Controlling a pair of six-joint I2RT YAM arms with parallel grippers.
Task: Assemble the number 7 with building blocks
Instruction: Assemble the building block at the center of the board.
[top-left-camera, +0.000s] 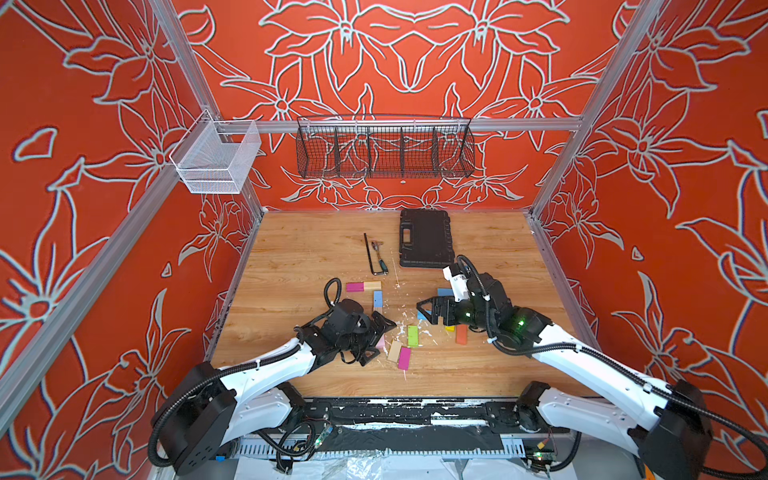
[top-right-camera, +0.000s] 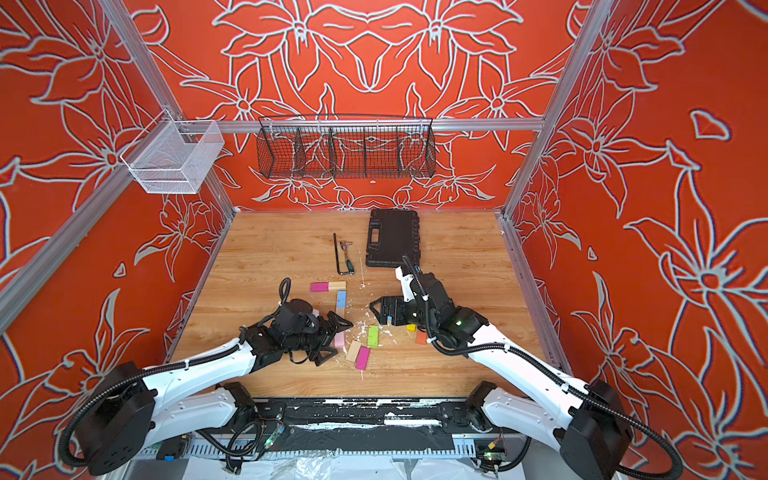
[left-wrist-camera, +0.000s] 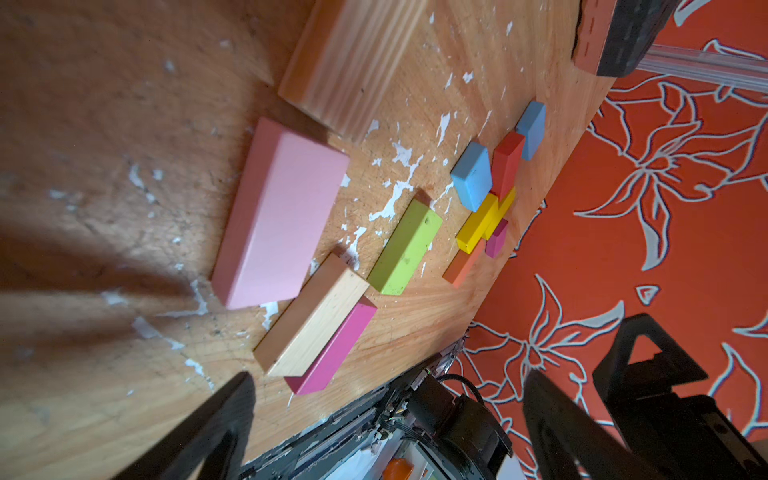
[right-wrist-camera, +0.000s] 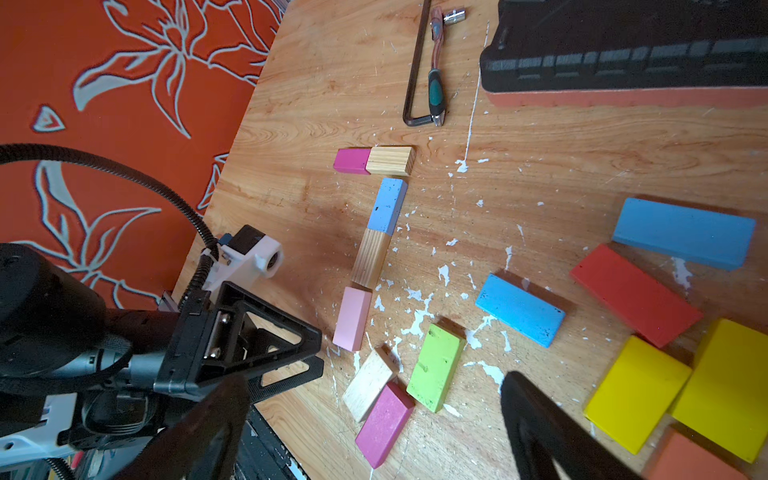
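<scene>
Number 7 (right-wrist-camera: 387, 204) looks complete: two across, three down, pink block (right-wrist-camera: 352, 318) at 6 o'clock; left gripper (top-left-camera: 380, 340) and right gripper (top-left-camera: 424, 311) both released, empty; probably only retreat left.

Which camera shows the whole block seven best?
The right wrist view: all five blocks of the seven show clear, two across, three down. In both top views it is small and the left gripper overlaps its lower end by the pink block. The left wrist view catches only its pink block and a wooden block, close up.
</scene>
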